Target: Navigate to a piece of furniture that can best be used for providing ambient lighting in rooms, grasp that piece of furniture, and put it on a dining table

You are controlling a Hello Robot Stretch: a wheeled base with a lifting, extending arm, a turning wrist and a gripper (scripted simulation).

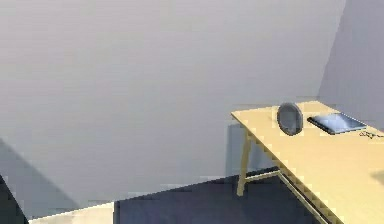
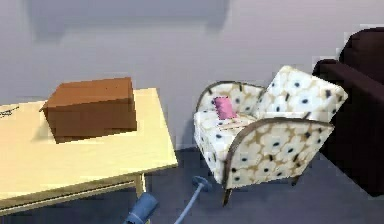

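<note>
We're searching for the lamp: best to turn slowly, keeping clear of the wooden table point(image 1: 320, 168) and armchair point(image 2: 268, 130). Jaws: we can't tell

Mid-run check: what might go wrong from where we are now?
The wooden table stands close at the forward view's right; turning may clip its corner. Our own blue gripper shows low between table and armchair in the arm side view and might bump them. The brown box crowds the tabletop.
</note>
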